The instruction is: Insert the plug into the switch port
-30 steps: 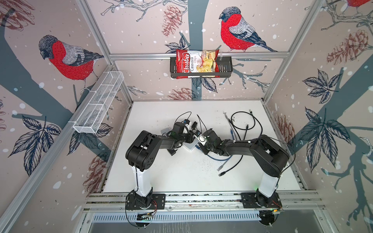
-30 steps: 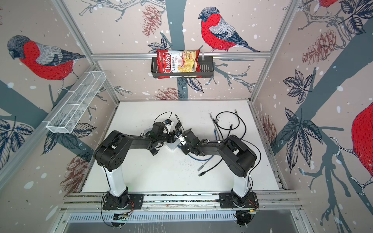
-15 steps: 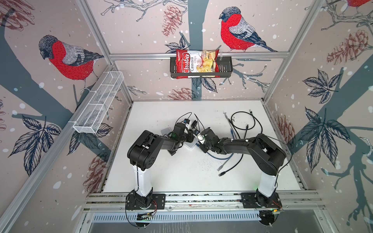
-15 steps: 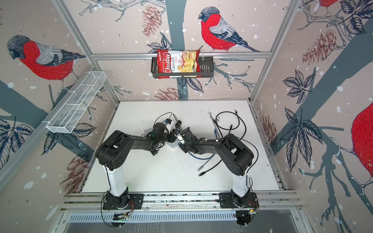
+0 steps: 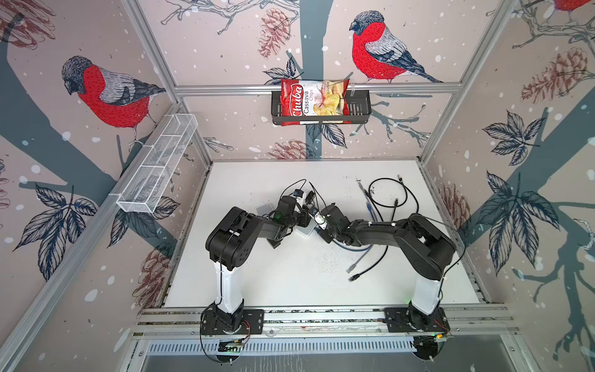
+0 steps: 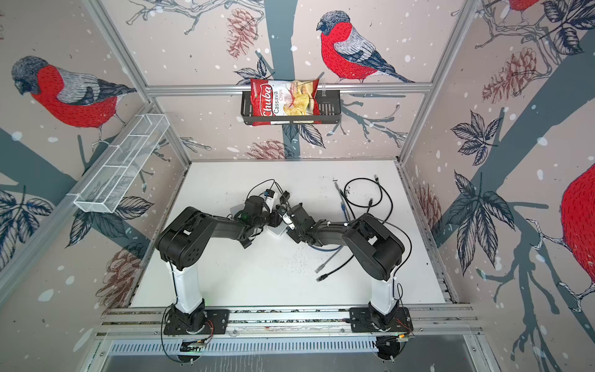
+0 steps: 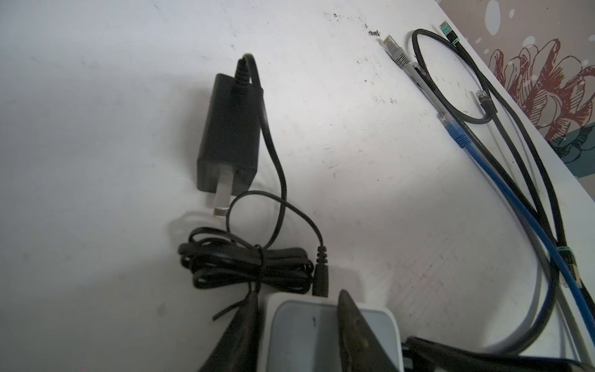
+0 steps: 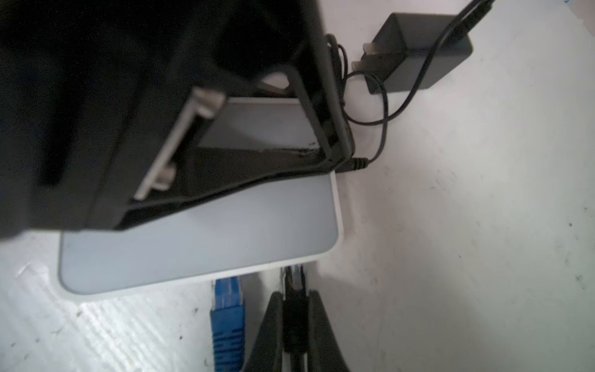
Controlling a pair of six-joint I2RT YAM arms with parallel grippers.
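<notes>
One wrist view alone shows the right hand [image 8: 294,309] pinching the black plug [image 8: 293,286].

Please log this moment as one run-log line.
left gripper: clamped across flat white plastic switch | right gripper: shut on black cable plug at switch edge | blue plug: already beside it

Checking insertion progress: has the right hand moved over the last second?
Yes. The right hand shifted slightly toward the back wall's chips bag, judged in both top views.

A red snack bag [image 5: 314,102] in the black wall basket [image 5: 360,106] at twelve o'clock reads "Chuba Cassava Chips".
</notes>
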